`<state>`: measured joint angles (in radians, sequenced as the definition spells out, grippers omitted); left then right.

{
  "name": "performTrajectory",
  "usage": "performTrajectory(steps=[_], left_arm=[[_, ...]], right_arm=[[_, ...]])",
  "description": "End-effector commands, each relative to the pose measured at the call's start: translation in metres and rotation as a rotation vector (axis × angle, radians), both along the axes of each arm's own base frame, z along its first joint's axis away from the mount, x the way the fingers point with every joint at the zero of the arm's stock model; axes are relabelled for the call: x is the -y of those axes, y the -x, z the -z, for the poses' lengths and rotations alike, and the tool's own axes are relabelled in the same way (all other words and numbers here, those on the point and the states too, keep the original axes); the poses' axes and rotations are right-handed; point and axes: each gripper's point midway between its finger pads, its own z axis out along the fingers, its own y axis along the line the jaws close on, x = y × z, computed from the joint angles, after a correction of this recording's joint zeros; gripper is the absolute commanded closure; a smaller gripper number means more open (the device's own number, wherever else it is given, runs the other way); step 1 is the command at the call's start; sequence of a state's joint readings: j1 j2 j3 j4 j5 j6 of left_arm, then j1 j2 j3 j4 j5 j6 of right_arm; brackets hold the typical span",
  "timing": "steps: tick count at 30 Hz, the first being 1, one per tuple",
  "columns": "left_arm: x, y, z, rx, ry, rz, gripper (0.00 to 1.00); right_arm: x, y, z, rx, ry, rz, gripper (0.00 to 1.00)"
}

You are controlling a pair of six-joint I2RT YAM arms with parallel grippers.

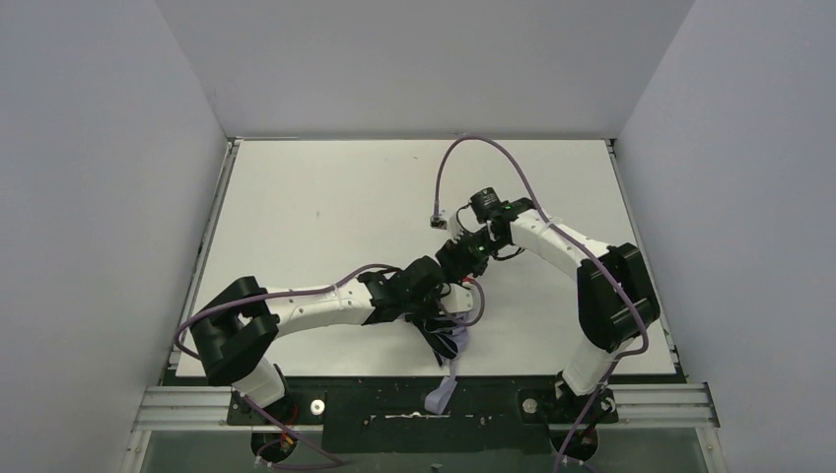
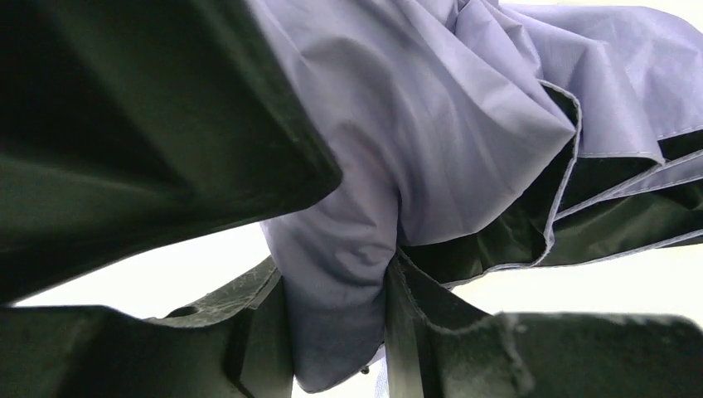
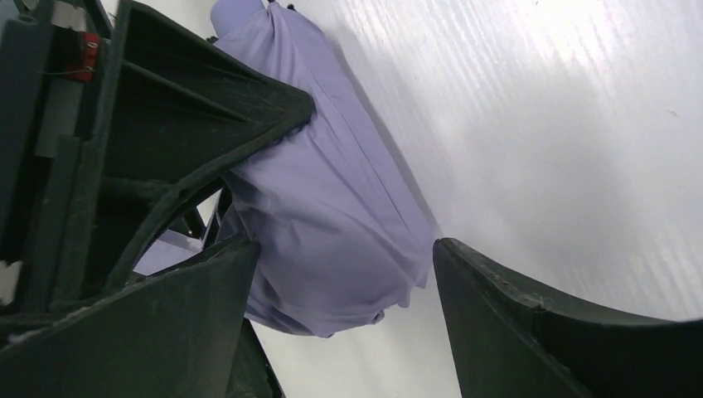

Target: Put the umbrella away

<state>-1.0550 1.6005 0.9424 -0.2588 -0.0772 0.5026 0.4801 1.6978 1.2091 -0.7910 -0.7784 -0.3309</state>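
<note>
1. Umbrella [image 1: 449, 343] lies collapsed on the white counter [image 1: 325, 207], at its near edge and roughly midway between the two arm bases. One pale end of it reaches past that edge, over the black mounting plate [image 1: 375, 406].
2. It is not neatly rolled. The pale lavender outer fabric [image 2: 414, 124] is bunched in loose, creased folds. The black lining [image 2: 514, 232] shows inside the pleats, which have a thin stitched hem along their edges.
3. In the right wrist view, the fabric [image 3: 332, 215] forms a long soft bundle flat on the counter. It ends in a rounded lavender tip at the top of that view; I cannot tell whether this is the knob handle.
4. The left gripper [image 2: 332, 265] has its jaws clamped on the umbrella, with a gathered rope of lavender cloth pinched tight between the two fingers.
5. The right gripper [image 3: 344, 247] has its jaws apart. The bundle sits between and beyond them, close to the finger on the left of the right wrist view. Bare counter shows between the bundle and the other finger [image 3: 539, 332].
6. From above, both grippers meet close together over the umbrella, the left arm reaching in from the left and the right arm bending down from behind.
</note>
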Motion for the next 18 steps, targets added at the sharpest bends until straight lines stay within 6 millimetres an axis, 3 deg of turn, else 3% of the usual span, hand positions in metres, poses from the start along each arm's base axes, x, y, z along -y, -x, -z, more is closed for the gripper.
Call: performTrajectory(steps=[1,6,11,15,18], left_arm=[[-0.001,0.002,-0.001,0.01,-0.002,0.024,1.0],[-0.004,0.002,0.001,0.009,-0.012,0.018,1.0],[-0.005,-0.002,-0.002,0.021,0.0,-0.011,1.0],[-0.009,-0.011,-0.013,0.034,0.046,-0.073,1.0],[-0.013,-0.019,-0.025,0.038,0.121,-0.135,0.85]], right_arm=[[-0.007,0.014,0.001,-0.02,-0.001,-0.099,0.21],[-0.008,0.022,0.013,-0.047,0.034,-0.133,0.25],[0.001,0.026,0.029,-0.084,0.108,-0.138,0.45],[0.006,0.031,0.038,-0.095,0.147,-0.147,0.52],[0.006,0.033,0.041,-0.077,0.155,-0.158,0.59]])
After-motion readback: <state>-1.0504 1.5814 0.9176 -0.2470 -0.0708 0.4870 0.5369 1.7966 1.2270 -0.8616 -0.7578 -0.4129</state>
